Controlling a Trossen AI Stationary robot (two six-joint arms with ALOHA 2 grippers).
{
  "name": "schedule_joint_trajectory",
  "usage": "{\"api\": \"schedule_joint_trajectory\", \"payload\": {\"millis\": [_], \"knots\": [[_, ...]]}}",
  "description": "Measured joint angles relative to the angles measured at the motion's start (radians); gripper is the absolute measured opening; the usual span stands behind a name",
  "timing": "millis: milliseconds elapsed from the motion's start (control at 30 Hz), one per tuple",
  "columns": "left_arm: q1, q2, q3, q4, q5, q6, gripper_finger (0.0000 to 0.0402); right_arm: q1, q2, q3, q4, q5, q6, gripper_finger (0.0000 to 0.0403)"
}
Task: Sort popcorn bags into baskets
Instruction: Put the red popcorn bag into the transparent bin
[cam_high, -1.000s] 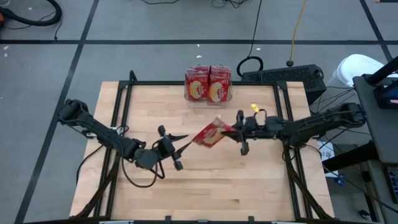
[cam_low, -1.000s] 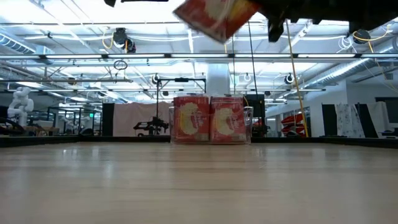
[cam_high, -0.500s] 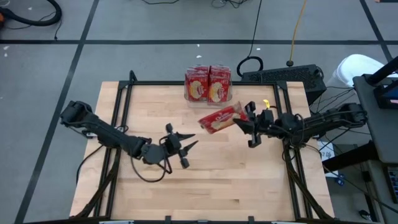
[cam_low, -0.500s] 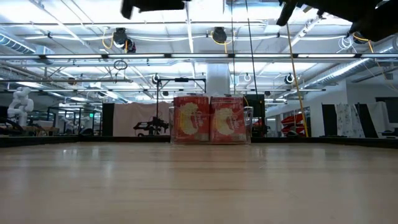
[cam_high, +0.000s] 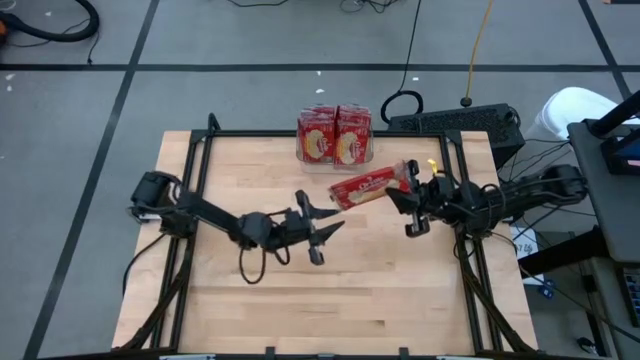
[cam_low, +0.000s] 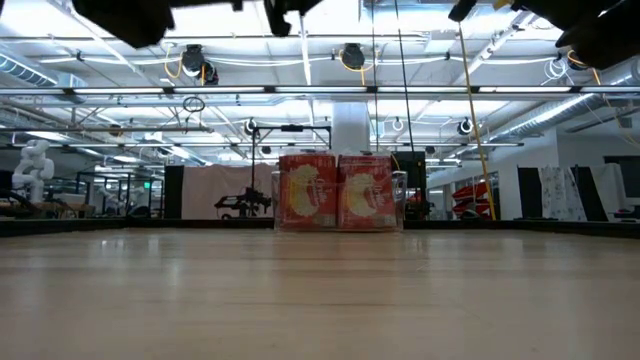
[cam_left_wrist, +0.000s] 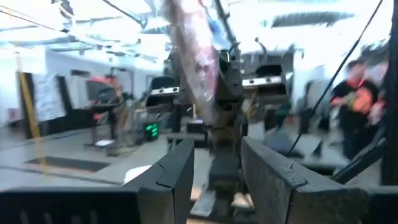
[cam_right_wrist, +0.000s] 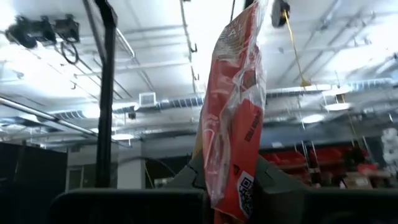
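Note:
One red popcorn bag (cam_high: 362, 187) is held in the air by my right gripper (cam_high: 402, 193), right of and nearer than the basket. In the right wrist view the bag (cam_right_wrist: 233, 93) shows edge-on, sticking out ahead of the gripper (cam_right_wrist: 227, 180). The clear basket (cam_high: 335, 157) stands at the middle of the table's far edge, with red packets (cam_low: 338, 192) upright in two rows inside. My left gripper (cam_high: 330, 222) is open over the table's middle, pointing right at the bag without touching it. Its wrist view shows its gripper (cam_left_wrist: 217, 168) open, with the bag (cam_left_wrist: 193, 56) beyond. My right gripper pinches the popcorn bag between its two fingers at the bag's right-hand end (cam_right_wrist: 239, 183), the one with the printed code. The fingers come tilted upward from the table's right. The bag is lifted clear and sticks out leftward from the fingers, slightly crumpled.
A black metal frame (cam_high: 190, 180) runs along the table's left, right and far sides. A keyboard (cam_high: 455, 122) and cables lie just beyond the far right corner. Bare wood (cam_high: 330, 300) stretches across the near half of the table.
My right gripper has carried the bag up, toward the table's right and far edge, and the bag has turned from slanting to lying roughly left to right. The bag has risen out of the low view. My left gripper has moved right, toward the table's middle.

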Motion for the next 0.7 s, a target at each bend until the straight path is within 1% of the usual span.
{"api": "schedule_joint_trajectory", "payload": {"millis": [100,233,333,400,500,600,700], "knots": [[0.040,0.042,0.001,0.090,0.071,-0.043,0.0139,0.010,0.039,0.000,0.094,-0.022,-0.035,0.0019],[0.079,0.079,0.033,0.169,0.152,-0.007,0.0139,0.018,0.064,0.016,0.087,-0.022,-0.088,0.0019],[0.094,0.082,0.079,0.165,0.254,0.030,0.0139,0.018,0.097,0.027,0.105,-0.023,-0.110,0.0019],[0.097,0.082,0.108,0.145,0.301,0.055,0.0139,0.018,0.109,0.031,0.101,-0.024,-0.120,0.0019],[0.093,0.082,0.141,0.120,0.315,0.089,0.0138,0.018,0.116,0.040,0.106,-0.026,-0.122,0.0019],[0.092,0.082,0.152,0.105,0.321,0.082,0.0135,0.019,0.117,0.040,0.104,-0.027,-0.131,0.0019],[0.092,0.082,0.145,0.098,0.308,0.062,0.0117,0.018,0.114,0.040,0.103,-0.027,-0.131,0.0019]]}}
